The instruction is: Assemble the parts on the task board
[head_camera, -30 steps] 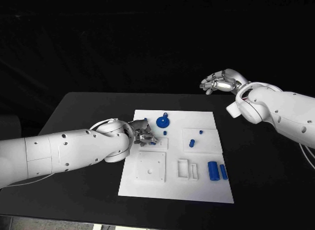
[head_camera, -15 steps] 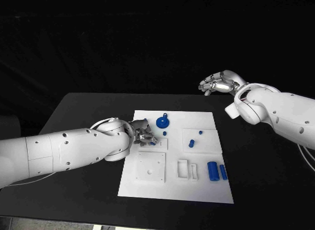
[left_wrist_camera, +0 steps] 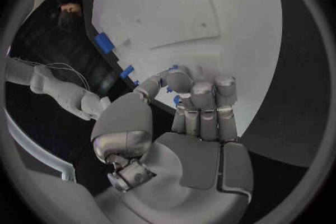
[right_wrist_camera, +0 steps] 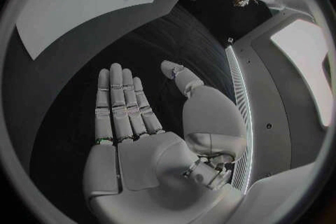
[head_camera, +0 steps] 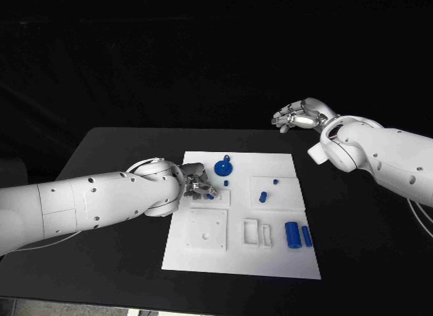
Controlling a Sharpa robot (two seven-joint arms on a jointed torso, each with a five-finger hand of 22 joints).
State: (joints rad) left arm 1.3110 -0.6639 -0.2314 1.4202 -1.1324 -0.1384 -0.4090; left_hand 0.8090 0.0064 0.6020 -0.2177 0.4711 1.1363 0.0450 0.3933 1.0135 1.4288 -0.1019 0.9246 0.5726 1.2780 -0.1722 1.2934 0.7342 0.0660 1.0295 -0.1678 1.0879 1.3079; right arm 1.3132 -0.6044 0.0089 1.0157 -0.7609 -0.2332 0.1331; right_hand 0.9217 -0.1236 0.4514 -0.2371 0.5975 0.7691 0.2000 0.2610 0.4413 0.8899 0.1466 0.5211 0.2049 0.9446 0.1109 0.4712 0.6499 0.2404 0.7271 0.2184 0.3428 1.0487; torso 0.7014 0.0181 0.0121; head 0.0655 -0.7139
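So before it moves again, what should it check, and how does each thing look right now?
1. Left hand holds a small blue part: ok, pinched at the fingertips.
2. Part lined up over its slot: cannot tell, fingers hide it.
3. Right hand clear of the task board: ok, raised beyond the table, fingers apart.
4. Blue gear undisturbed: ok.
5. Two blue cylinders lying side by side on the board: ok.
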